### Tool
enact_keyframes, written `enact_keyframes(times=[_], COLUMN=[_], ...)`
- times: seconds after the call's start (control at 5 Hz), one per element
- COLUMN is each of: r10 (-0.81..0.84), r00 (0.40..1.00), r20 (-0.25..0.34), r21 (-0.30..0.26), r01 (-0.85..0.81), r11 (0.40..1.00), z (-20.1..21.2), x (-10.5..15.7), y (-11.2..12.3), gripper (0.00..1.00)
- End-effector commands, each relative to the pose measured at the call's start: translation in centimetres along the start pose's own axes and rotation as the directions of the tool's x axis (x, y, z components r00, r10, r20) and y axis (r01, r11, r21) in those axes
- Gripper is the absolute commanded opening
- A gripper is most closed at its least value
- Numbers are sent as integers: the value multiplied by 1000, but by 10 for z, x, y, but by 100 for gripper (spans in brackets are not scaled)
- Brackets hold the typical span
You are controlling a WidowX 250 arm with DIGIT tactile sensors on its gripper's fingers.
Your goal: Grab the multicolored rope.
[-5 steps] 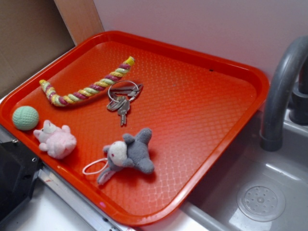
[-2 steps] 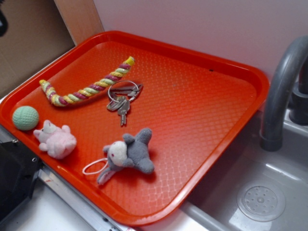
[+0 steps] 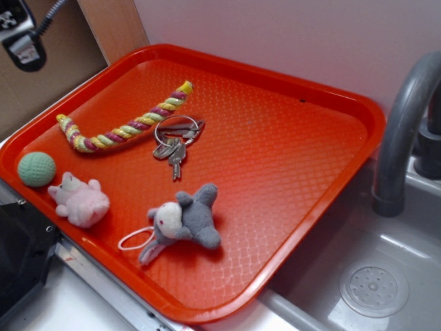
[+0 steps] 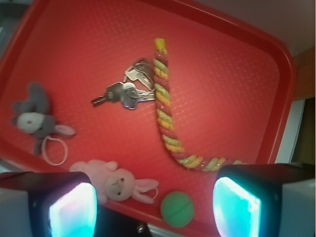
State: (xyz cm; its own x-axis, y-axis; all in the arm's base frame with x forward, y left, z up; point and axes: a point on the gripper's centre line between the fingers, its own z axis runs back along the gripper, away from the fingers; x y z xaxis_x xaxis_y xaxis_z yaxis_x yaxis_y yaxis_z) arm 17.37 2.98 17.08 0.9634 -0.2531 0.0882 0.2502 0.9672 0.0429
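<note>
While the multicolored rope lies untouched on the far left part of an orange tray, the gripper hangs above it with its 2 pads set wide apart and nothing between them. From the wrist camera the rope runs in a long curve of yellow, pale green, pink and magenta strands, its hooked end passing behind the right-hand pad. In the exterior view only a small part of the arm shows, at the top left corner, well apart from the tray's contents.

Just beside the rope's middle — touching or nearly so — sits a metal key ring with keys. A pale green ball rests near the tray's left edge, close to the rope's hooked end, with a pink plush bunny next to it. A grey plush toy with a white loop lies nearer the tray's front edge. To the right of the tray stand a grey faucet and a grey sink basin with a round drain.
</note>
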Motion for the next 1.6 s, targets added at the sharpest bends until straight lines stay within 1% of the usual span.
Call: enact_keyframes(times=[0.0, 0.2, 0.4, 0.6, 0.8, 1.0, 1.2, 1.4], r10=[46, 45, 9, -11, 8, -5, -20, -50], r00=[997, 995, 991, 985, 974, 965, 953, 947], r20=[-55, -94, -132, -171, -225, -264, -304, -318], r21=[100, 141, 117, 117, 151, 148, 130, 114], r01=[-41, -32, 6, 31, 26, 46, 62, 90], r11=[994, 989, 993, 993, 988, 988, 990, 989], z=[-30, -51, -74, -94, -113, -129, -148, -157], x=[9, 13, 14, 14, 13, 11, 8, 6], y=[18, 20, 17, 13, 19, 18, 19, 13], gripper=[100, 100, 100, 100, 100, 100, 100, 100])
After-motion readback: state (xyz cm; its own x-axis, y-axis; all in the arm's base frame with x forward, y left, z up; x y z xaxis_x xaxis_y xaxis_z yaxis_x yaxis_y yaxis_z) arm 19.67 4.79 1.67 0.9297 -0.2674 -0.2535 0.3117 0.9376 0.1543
